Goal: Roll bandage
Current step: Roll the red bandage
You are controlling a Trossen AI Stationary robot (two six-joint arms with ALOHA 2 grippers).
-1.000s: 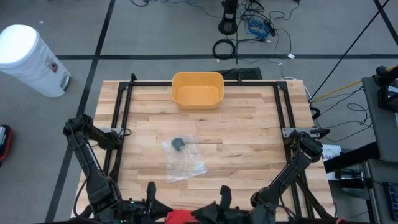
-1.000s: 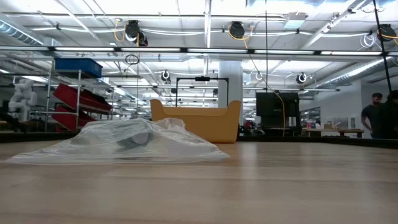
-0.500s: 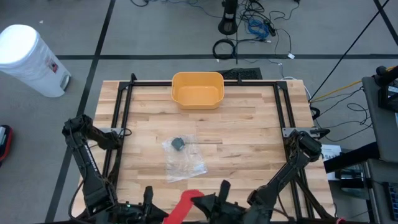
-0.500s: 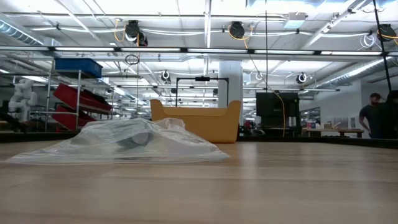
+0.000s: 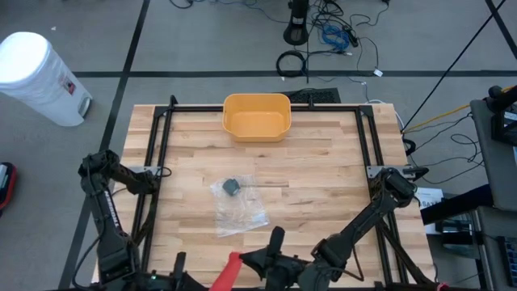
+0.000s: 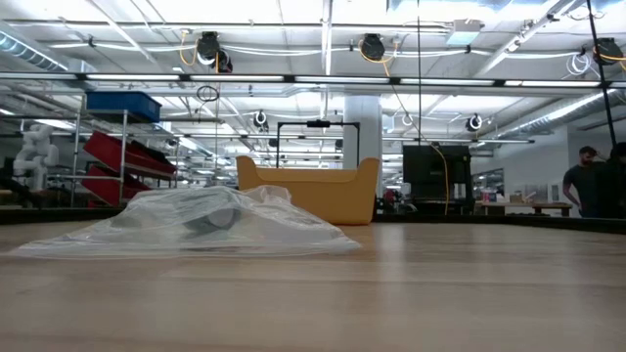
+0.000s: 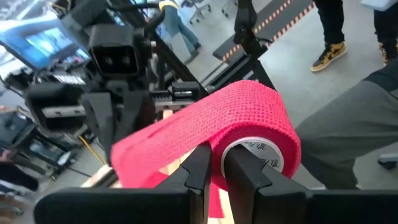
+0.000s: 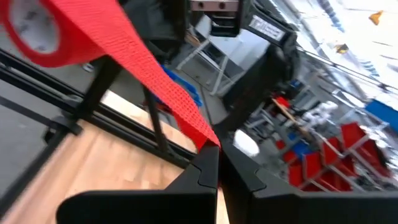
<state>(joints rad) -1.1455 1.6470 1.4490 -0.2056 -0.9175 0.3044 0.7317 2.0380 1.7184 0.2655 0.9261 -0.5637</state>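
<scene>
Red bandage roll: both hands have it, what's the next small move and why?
Probably open the right hand to let go of the tail, so that the strip can be wound onto the red mesh bandage roll in the left hand. The left hand is clamped on the roll's rim, the right is shut on the end of the unrolled red strip, and the strip runs straight between them at the near edge of the wooden table.

The bandage [image 7: 249, 118] is red woven cloth, rough and matt, on a white card core. The table [image 5: 323, 174] is pale wood, smooth. On the table, the bag [image 5: 238, 212] is clear, shiny plastic. The bin [image 5: 256, 117] is smooth yellow plastic.
</scene>
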